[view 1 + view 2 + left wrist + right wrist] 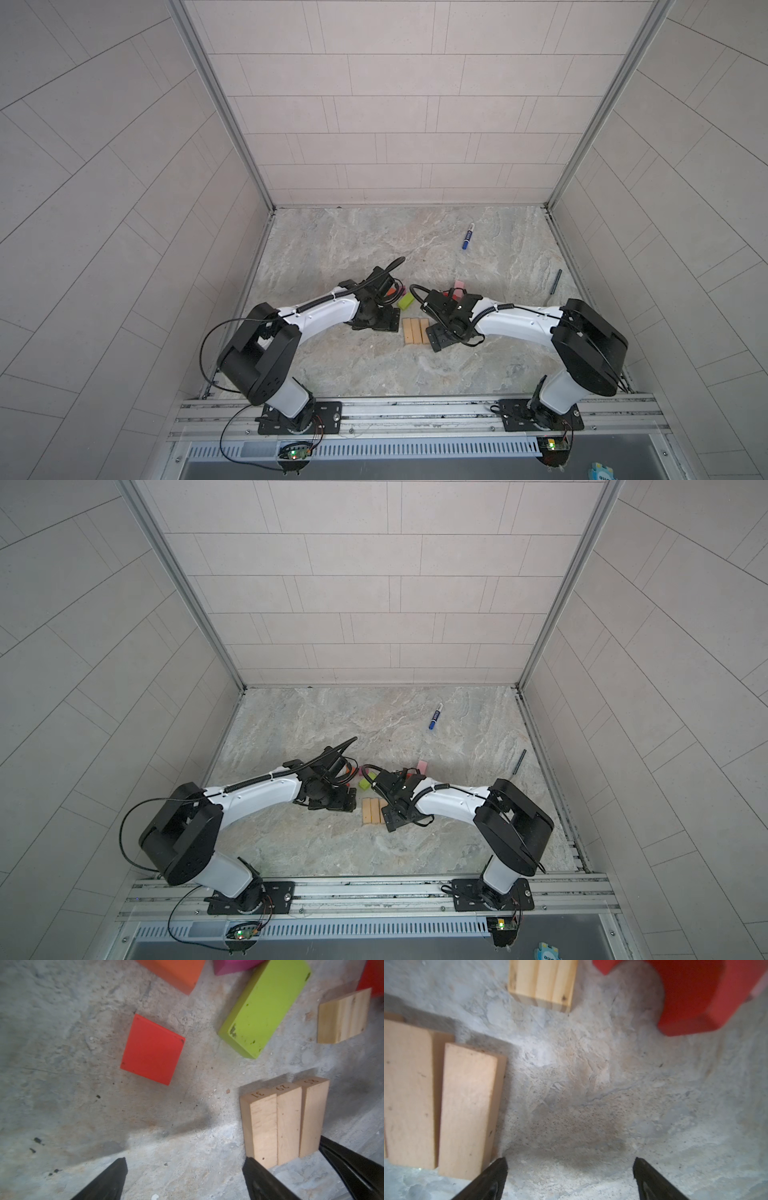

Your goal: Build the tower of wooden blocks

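Three tan planks [415, 331] lie side by side on the marble floor, with one gripper on either side of them. My left gripper [185, 1162] hangs open over bare floor, one fingertip at the end of the nearest plank [261, 1126]. Beyond it lie a red cube [152, 1049], a lime-green brick [264, 1005], an orange brick [176, 972], a magenta cube [232, 966] and a short tan block [342, 1018]. My right gripper [570, 1160] is also open and empty, next to the planks [467, 1105], with the red arch [706, 995] ahead. A pink brick [458, 286] stands behind the right wrist.
A blue marker pen [468, 237] lies toward the back right. A dark slim pen [555, 281] rests near the right wall. Tiled walls enclose the floor on three sides, and an aluminium rail [415, 409] with both arm bases runs along the front.
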{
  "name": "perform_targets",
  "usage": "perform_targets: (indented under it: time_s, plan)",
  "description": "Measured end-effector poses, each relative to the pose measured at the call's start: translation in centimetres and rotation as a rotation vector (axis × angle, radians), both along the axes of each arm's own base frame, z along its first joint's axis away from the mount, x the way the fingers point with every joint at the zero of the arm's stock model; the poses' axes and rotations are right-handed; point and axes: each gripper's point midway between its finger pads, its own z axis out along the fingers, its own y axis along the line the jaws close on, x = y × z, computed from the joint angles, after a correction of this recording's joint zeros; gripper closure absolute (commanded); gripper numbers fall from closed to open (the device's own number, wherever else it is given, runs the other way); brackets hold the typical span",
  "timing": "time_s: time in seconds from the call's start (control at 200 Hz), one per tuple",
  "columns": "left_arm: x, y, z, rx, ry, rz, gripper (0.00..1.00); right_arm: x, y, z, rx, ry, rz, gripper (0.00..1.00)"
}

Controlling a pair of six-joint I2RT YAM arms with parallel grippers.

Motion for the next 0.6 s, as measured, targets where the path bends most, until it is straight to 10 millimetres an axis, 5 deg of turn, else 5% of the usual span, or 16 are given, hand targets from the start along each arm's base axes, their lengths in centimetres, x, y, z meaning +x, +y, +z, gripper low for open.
perform_targets:
  time_s: [0.6]
  plan:
    - [-0.2,-0.5,-0.8,0.009,0.012,-0.014,0.06,2.3,0.3,1.4,0.003,-0.056,-0.036,0.04]
